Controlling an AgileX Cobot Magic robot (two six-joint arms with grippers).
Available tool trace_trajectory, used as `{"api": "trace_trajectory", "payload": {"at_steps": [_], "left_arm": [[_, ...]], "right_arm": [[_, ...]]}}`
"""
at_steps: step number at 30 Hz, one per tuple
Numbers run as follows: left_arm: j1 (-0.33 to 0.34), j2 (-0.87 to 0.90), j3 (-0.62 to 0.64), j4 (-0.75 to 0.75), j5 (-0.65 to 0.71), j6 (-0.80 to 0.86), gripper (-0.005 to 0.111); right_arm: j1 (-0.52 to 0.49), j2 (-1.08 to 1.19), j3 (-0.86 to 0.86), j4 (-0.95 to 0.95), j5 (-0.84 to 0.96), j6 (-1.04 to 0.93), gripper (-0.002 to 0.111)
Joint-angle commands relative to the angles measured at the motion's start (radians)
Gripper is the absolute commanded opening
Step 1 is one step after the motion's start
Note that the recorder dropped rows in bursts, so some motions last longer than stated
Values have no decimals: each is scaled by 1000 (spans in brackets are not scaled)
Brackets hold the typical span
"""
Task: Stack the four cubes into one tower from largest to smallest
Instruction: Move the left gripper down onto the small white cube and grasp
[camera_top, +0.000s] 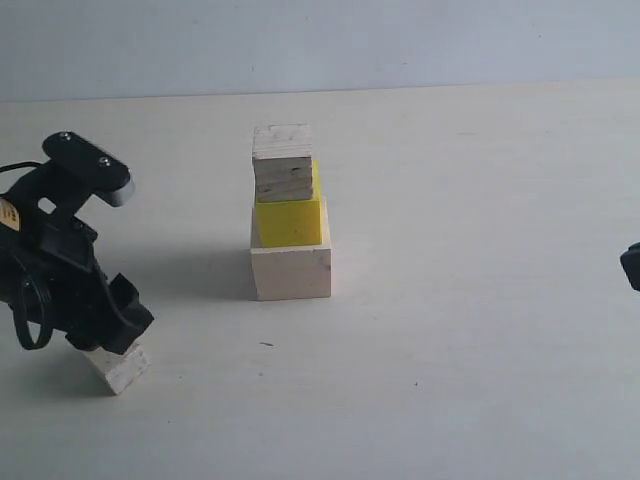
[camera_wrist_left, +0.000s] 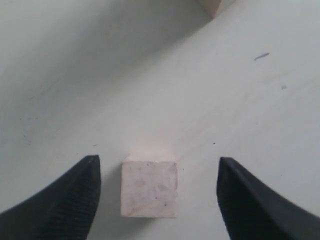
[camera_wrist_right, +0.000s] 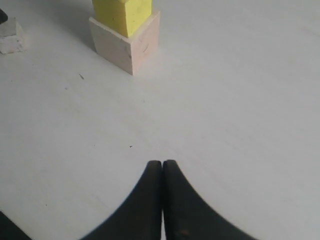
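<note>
Exterior view – tower: three cubes stand stacked near the middle of a pale table (camera_top: 480, 300).
Exterior view – base: a big pale wooden cube (camera_top: 290, 272) rests on the table.
Exterior view – second level: a yellow cube (camera_top: 290, 218) sits on the base.
Exterior view – third level: a grainy wooden cube (camera_top: 283, 165) sits on the yellow one, shifted a little toward its left side.
Exterior view – loose piece: a small whitish cube (camera_top: 122, 368) lies on the table, well apart from the tower, at the lower left.
Exterior view – left gripper (camera_top: 118, 335): black, low over the small whitish cube and partly covering it.
Exterior view – right gripper (camera_top: 632, 265): only a dark sliver at the right edge, far from the tower.
Left wrist view – left gripper (camera_wrist_left: 157, 161): jaws spread wide and holding nothing.
Left wrist view – fingers (camera_wrist_left: 65, 200): one on each side of the small whitish cube (camera_wrist_left: 149, 189), with bare table between each finger and the cube.
Left wrist view – far edge: a corner of the big pale wooden cube (camera_wrist_left: 212, 6) just shows.
Right wrist view – right gripper (camera_wrist_right: 162, 166): jaws pressed together, nothing between them, over bare table.
Right wrist view – tower: the yellow cube (camera_wrist_right: 125, 12) on the big pale wooden cube (camera_wrist_right: 127, 47) stands well beyond the fingertips; the upper part is cut off.
Right wrist view – small whitish cube (camera_wrist_right: 11, 37): on the table at the picture's edge, apart from the tower.
</note>
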Motion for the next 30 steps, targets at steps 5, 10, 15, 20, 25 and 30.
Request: {"api": "trace_trajectory", "payload": {"at_steps": [5, 10, 15, 20, 25, 30], "left_arm": [[-1, 107, -41, 35, 17, 4, 65], [-1, 135, -46, 35, 40, 4, 65], [-1, 146, -46, 35, 40, 4, 65], [-1, 146, -46, 40, 38, 4, 65], [-1, 158, -46, 52, 38, 4, 65], [-1, 192, -46, 52, 38, 2, 65]], "right_arm": [[2, -15, 4, -15, -30, -3, 0], [2, -15, 4, -20, -36, -3, 0], [2, -15, 4, -20, -36, -3, 0], [2, -15, 4, -23, -37, -3, 0], [2, -15, 4, -23, -37, -3, 0], [2, -15, 4, -23, -37, -3, 0]]}}
